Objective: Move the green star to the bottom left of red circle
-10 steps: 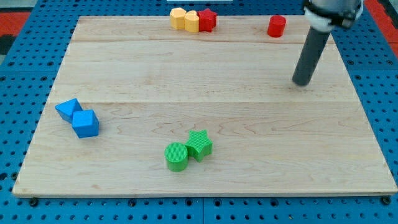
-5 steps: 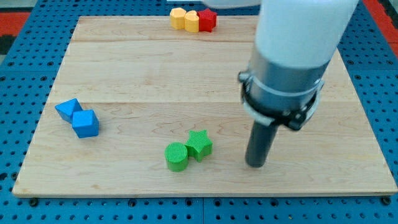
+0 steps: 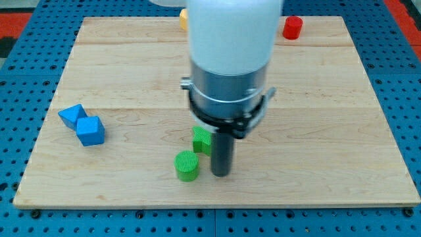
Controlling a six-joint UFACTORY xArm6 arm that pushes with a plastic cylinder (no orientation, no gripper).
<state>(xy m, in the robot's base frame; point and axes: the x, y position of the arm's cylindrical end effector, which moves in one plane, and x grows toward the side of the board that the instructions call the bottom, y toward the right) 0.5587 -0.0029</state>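
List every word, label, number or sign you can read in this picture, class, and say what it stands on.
None: no text can be read anywhere.
The wooden board, the blue pegboard under it and the arm's white and grey body are all unmarked.
The red circle, green star, green cylinder and two blue blocks are plain.
My tip stands just right of the green cylinder, below the star.
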